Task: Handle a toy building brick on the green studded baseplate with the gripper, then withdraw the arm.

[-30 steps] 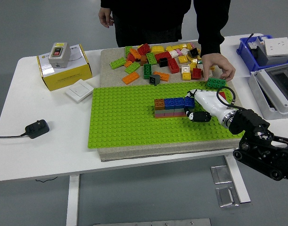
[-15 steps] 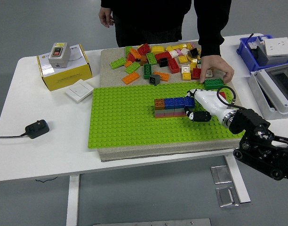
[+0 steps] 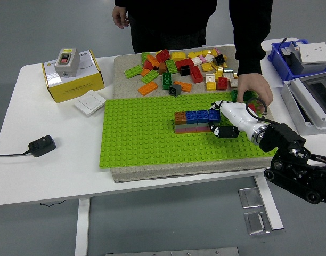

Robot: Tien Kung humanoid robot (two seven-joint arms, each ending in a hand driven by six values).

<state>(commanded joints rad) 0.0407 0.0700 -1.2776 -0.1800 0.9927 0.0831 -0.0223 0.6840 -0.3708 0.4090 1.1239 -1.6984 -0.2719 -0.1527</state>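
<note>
On the green baseplate [image 3: 141, 133] stands a short wall of bricks [image 3: 192, 121], with a brown brick [image 3: 180, 117] and blue ones on top. My right hand [image 3: 220, 118], white with black fingertips, reaches in from the lower right. Its fingers are curled around the wall's right end, closing on the last blue brick [image 3: 214, 114]. A person's hand [image 3: 253, 88] rests just behind my wrist at the plate's far right corner, covering a green brick [image 3: 238, 96]. My left arm is out of the picture.
Several loose bricks [image 3: 184, 66] lie on the beige mat behind the plate. A yellow box [image 3: 72, 80] with a switch, a white plate [image 3: 89, 102] and a black plug [image 3: 41, 145] sit at left. A blue bin [image 3: 291, 58] and a grey case [image 3: 312, 101] stand at right.
The person's hand has moved nearer, over the green brick at the baseplate's far right corner beside my wrist. My right hand has stayed at the wall's end.
</note>
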